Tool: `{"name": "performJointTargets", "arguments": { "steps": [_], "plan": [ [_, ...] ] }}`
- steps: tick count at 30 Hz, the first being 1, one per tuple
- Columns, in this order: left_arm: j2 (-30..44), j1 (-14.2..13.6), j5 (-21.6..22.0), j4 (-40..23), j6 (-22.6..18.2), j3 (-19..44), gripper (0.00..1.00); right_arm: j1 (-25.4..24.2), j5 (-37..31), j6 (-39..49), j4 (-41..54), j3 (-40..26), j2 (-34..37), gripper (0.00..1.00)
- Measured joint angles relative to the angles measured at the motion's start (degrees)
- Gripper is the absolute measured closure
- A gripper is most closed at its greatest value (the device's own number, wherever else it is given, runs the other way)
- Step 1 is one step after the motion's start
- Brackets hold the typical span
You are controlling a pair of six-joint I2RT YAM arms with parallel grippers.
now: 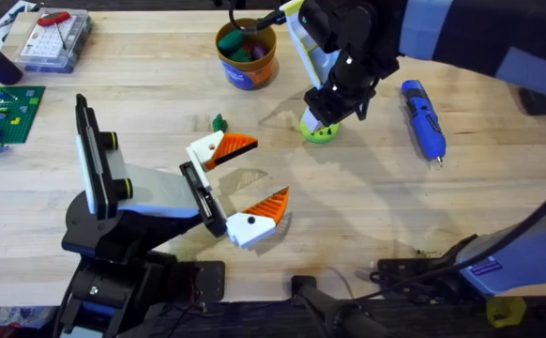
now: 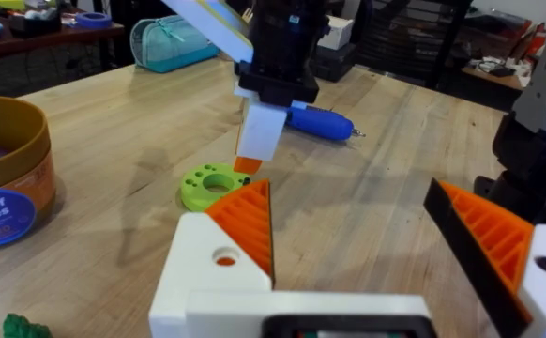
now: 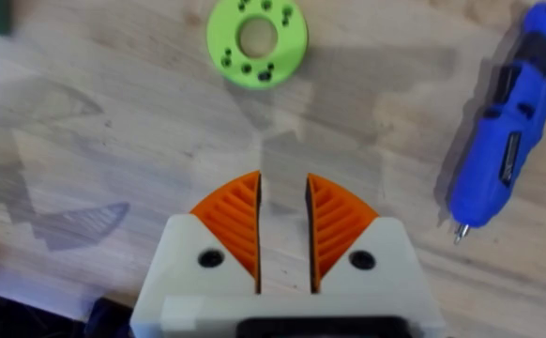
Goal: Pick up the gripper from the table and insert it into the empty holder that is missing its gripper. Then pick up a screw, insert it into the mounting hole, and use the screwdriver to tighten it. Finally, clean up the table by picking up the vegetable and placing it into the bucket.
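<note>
We see the orange bucket (image 1: 247, 53) standing upright at the far side of the table (image 1: 367, 207). It has a blue label on its side, and colorful toy veggies sit inside. Beyond the bucket's right, the blue screwdriver (image 1: 423, 119) lies flat. A small green veggie (image 1: 219, 122) lies just in front of the bucket.

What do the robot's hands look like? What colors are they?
Each hand has two white fingers with orange ribbed pads shaped like wedges. The left gripper sits on a white and black wrist joined to a black arm. The right gripper has small round holes in its white fingers, and its arm is black with white and blue-grey covers.
</note>
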State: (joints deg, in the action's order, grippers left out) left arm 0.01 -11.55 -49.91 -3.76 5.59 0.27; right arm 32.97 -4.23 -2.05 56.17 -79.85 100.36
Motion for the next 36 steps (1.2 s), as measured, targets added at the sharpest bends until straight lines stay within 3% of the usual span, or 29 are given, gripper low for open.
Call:
{"name": "performJointTargets", "arguments": {
  "steps": [12,25,28,29,36],
  "plan": [
    [0.0,0.0,0.0,-0.2,0.0,0.0,0.01,0.0,0.0,1.1,2.2,0.0,-1.0,0.745],
    [0.0,0.0,0.0,-0.2,0.0,0.0,0.01,-4.6,0.2,-4.2,5.5,0.5,-18.0,0.745],
    [0.0,0.0,0.0,-0.2,0.0,0.0,0.01,-4.8,0.2,-6.5,5.0,3.6,-22.2,0.745],
    [0.0,0.0,0.0,-0.2,0.0,0.0,0.01,-4.8,0.2,-8.1,5.1,8.5,-25.9,0.745],
    [0.0,0.0,0.0,-0.2,0.0,0.0,0.01,-4.8,0.2,-9.3,0.8,16.3,-29.6,0.745]
  ]
}}
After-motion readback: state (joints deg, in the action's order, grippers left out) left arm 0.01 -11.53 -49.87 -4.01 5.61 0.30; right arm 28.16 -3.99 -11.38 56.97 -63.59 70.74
